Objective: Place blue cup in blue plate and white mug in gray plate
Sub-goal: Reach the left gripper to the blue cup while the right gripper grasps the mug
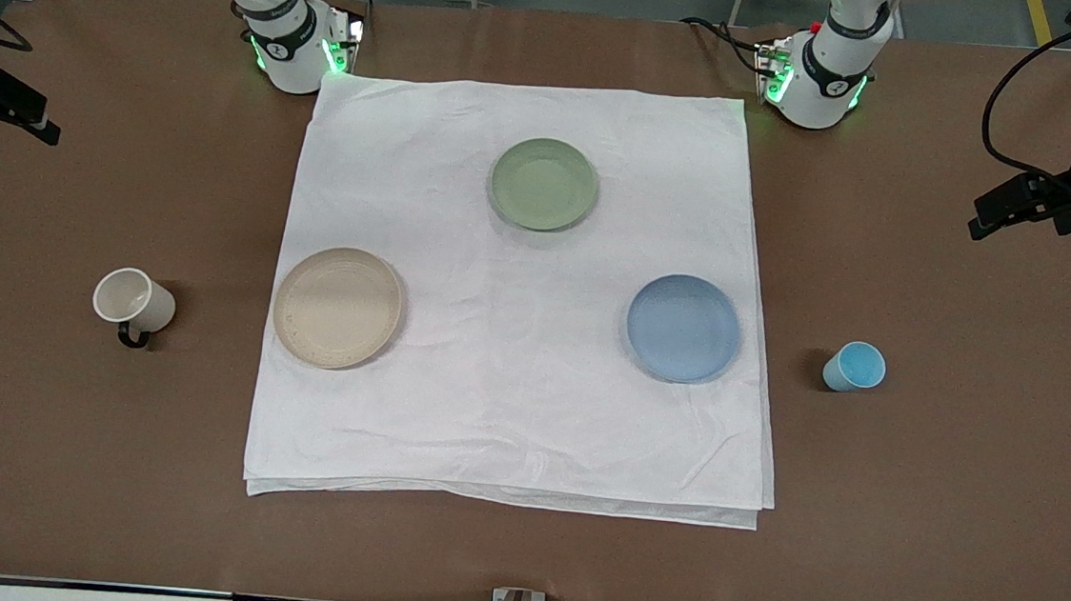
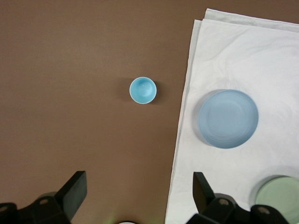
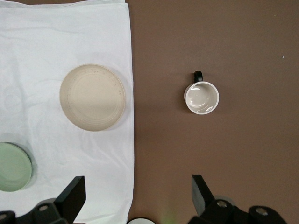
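Three plates sit on your white cloth, which covers the middle of the brown table. No brand, label or writing is legible on any item.

The gray plate, beige in colour with ridged rim, lies flat at the cloth's edge toward the right arm's end. The blue plate lies flat toward the left arm's end, about level with it. A green plate lies farther from the front camera, between the two bases.

The white mug stands upright on bare table, well apart from the gray plate, toward the right arm's end; mouth up, axis vertical, black handle pointing toward the front camera. The blue cup stands upright on bare table near the cloth edge beside the blue plate, mouth up.

Your left gripper hangs high over bare table by the blue cup, fingers spread, empty. Your right gripper hangs high over bare table by the white mug, likewise released.
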### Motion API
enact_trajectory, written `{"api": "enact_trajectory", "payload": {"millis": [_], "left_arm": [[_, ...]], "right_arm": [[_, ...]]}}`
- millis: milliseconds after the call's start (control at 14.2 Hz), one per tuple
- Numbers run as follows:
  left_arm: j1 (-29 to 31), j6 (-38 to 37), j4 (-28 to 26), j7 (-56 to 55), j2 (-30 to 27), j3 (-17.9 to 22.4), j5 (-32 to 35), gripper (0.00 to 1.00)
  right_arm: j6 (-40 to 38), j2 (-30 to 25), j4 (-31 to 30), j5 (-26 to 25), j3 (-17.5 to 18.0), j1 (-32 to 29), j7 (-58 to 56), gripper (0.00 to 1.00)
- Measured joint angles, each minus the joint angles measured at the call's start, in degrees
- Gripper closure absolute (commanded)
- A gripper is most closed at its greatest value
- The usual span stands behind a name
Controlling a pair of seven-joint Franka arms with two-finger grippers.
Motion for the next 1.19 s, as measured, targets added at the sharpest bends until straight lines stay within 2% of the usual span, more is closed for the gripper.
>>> {"api": "enact_trajectory", "payload": {"millis": [281, 421, 702, 912, 1053, 1193], "left_arm": [[0.0, -0.1, 0.0, 0.1, 0.7, 0.0, 1.6, 0.00], [0.1, 0.8, -0.2, 0.7, 3.2, 0.0, 3.6, 0.00], [0.5, 14.3, -3.6, 1.3, 12.4, 0.2, 4.1, 0.00], [0.7, 24.3, -9.1, 1.3, 17.5, 0.2, 4.1, 0.00], [1.4, 32.7, -15.4, 1.2, 18.3, 0.2, 4.2, 0.02], [3.4, 38.5, -21.0, 1.2, 18.4, 0.3, 4.2, 0.06]], "right_arm": [[0.0, 0.0, 0.0, -1.5, 0.0, 0.0, -0.9, 0.00], [-0.1, 0.0, 0.0, -1.8, -0.1, 0.0, -1.1, 0.00], [0.1, 0.7, 0.0, -2.1, -0.3, 0.0, -1.0, 0.00], [6.5, 8.2, -0.3, -2.2, -1.1, -1.3, -1.1, 0.00], [13.7, 14.8, -0.1, -2.8, -1.4, -2.5, -1.3, 0.00], [18.8, 19.0, -0.6, -3.3, -1.5, -3.1, -1.3, 0.00]]}}
